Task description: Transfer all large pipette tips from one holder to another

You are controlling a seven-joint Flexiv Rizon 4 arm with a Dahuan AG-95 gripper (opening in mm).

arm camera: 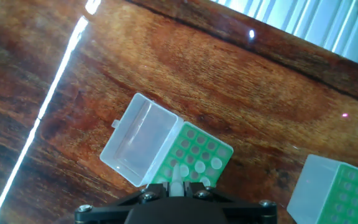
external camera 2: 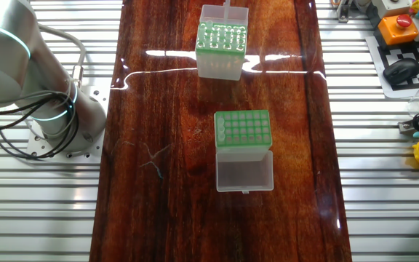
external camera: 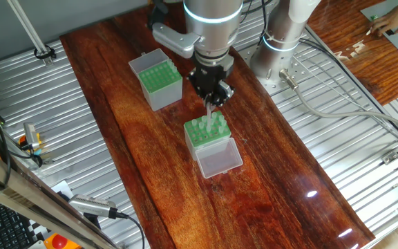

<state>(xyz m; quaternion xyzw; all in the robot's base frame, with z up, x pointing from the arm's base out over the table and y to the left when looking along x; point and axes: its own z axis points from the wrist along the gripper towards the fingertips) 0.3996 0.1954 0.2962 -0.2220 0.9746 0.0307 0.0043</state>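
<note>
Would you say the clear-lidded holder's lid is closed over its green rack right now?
No, the clear lid is flipped open, held out above the table beside the green rack.

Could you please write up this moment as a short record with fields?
surface: dark reddish wooden table
source holder: small whitish translucent box with green perforated rack, clear lid folded flat; tips stand in it
target holder: taller grey-sided box with green rack, whitish lid folded open outward
gripper: two-finger gripper above the whitish box
held item: slender translucent whitish pipette tip, pointing down, apparently clear of the rack
boxes: apart, not touching
</note>
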